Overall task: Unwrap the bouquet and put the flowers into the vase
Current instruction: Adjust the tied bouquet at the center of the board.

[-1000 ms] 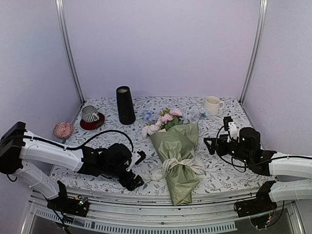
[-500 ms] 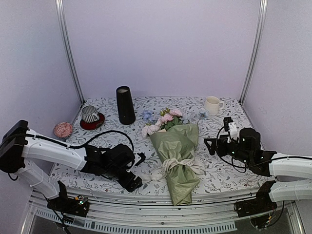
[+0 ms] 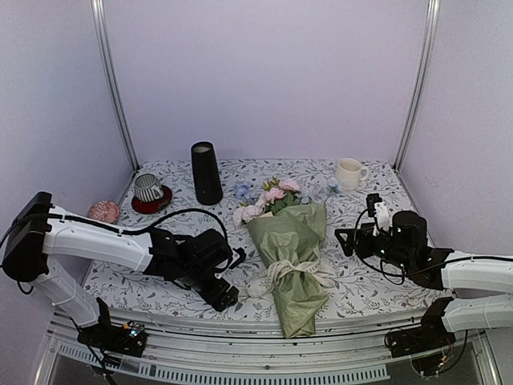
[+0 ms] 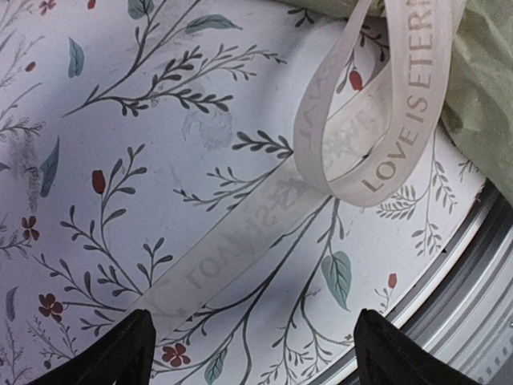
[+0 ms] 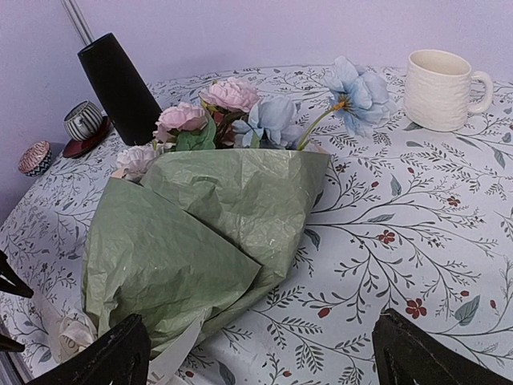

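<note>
- Bouquet [image 3: 292,241] lies mid-counter, blooms toward the back and wrapped foot at the near rim. Ribbon [image 3: 292,271] is tied round its waist, so unwrapping is not yet begun.
- Left gripper [image 3: 231,277] sits low, just left of the bow, jaws wide and holding nothing. In its wrist view a flat ribbon tail [image 4: 240,241] runs across the counter [image 4: 160,160] btw the fingertips, w/ a loop just beyond.
- Right gripper [image 3: 356,220] hangs right of the paper, apart from it, jaws fully spread and empty.
- Vase [image 3: 206,172] stands upright at back left, well apart from the bouquet. Mug [image 3: 349,172] is at back right.
- Risk 1: the tail is thin and lies flat on the counter, so the jaws could close above it and catch nothing, or scrape the surface.
- Risk 2: if the loop gets caught instead of the tail, the pull prob. tightens the knot rather than freeing it.
- Risk 3: nothing pins the bouquet. A sideways tug likely drags the whole bundle, and w/ its foot at the near rim it could slide off the front.
- Risk 4: once the paper opens, loose stems may roll or scatter, making single picks harder.
- Risk 5: the vase is tall and slim, so a stem or arm nudging it off-axis could tip it.
</note>
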